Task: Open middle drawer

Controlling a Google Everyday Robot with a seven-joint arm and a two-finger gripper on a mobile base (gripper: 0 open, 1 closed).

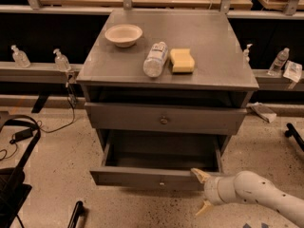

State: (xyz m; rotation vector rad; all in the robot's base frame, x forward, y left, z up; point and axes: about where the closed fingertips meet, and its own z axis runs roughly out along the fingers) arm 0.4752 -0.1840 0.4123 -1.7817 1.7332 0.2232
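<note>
The middle drawer (137, 177) stands far out from the grey cabinet, low near the speckled floor (57, 194). I can look down into its shallow grey tray (161, 151). Its flat front has a small round knob (161, 182) in the centre.

The white arm (266, 196) comes in from the lower right corner. Its claw (201, 192) is at the right end of this drawer front. The claw is released, with the two tan fingertips (198, 174) spread wide, one above the other. The upper one is at the top edge of the front and the lower one hangs below the front's bottom edge. I cannot tell whether either one really touches the metal.

Above the drawer there is a taller, slightly open front (123, 118) with a bigger knob (164, 120).

On the counter (213, 32) of the cabinet I see three things:
- a pale bowl (123, 34) at the back left;
- a clear plastic bottle (155, 59) lying on its side near the middle;
- a yellow sponge (182, 61) just beside the bottle on its right.
</note>
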